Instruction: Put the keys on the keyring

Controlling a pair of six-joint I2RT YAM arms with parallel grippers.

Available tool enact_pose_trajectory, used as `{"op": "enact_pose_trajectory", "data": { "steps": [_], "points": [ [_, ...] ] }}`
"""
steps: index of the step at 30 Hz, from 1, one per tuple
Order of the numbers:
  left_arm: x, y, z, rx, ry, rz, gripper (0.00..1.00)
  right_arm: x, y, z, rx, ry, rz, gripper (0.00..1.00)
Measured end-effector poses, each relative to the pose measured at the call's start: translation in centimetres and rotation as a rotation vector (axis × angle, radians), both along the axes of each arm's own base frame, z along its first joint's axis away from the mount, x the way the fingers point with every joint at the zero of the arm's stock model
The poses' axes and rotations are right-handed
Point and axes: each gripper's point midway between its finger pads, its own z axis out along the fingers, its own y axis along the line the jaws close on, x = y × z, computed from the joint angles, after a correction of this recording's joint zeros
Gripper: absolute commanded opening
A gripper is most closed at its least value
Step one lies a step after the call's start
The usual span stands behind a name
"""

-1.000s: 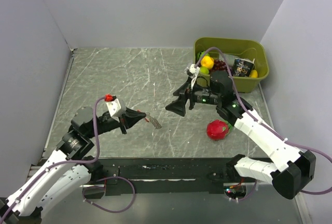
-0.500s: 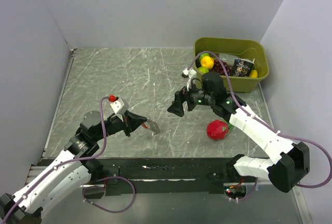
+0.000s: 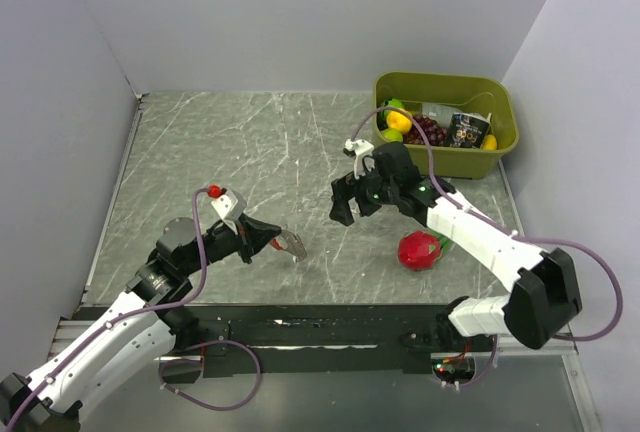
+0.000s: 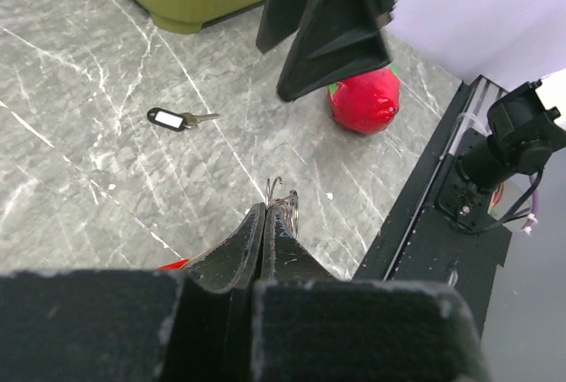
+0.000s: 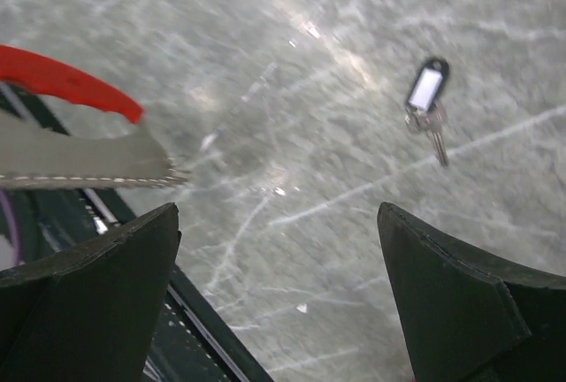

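My left gripper (image 3: 272, 242) is shut on the keys (image 3: 293, 247), a curved red piece joined to a silvery jagged strip, and holds them well above the table. In the left wrist view the jaws (image 4: 265, 208) are pressed together with a thin metal loop (image 4: 288, 200) sticking out at the tips. The right wrist view shows the keys (image 5: 84, 156) at its left edge. The keyring (image 4: 172, 119), a small dark oval with a pale centre and a small key on it, lies flat on the table; it also shows in the right wrist view (image 5: 427, 92). My right gripper (image 3: 346, 204) is open and empty above it (image 5: 276, 214).
A red fruit with green leaves (image 3: 420, 250) lies near the table's front right, also in the left wrist view (image 4: 364, 99). An olive bin (image 3: 440, 80) with fruit and packets stands at the back right. A black rail (image 3: 320, 327) runs along the near edge.
My right gripper has tilted downward and drawn slightly right, over the keyring. My left gripper has moved lower with the keys still in it.
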Motion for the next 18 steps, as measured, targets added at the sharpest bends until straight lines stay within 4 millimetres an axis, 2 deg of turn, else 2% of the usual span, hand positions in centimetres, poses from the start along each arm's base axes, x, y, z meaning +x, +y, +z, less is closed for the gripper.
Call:
{"op": "enact_pose_trajectory", "data": {
  "steps": [3,8,14,18],
  "points": [
    [0.1,0.0,-0.2,0.009,-0.005,0.0,0.01,0.7,-0.4,-1.6,-0.057,0.042,-0.037,0.93],
    [0.3,-0.2,-0.7,0.025,0.011,-0.003,0.01,3.2,-0.3,-3.5,-0.141,0.086,-0.105,0.77],
    [0.4,-0.3,-0.9,0.031,0.019,-0.006,0.01,5.7,-0.4,-6.8,-0.251,0.148,-0.182,0.7],
    [0.5,-0.4,-0.7,0.032,0.021,-0.007,0.01,6.3,-0.5,-9.2,-0.319,0.191,-0.212,0.65]
  ]
}}
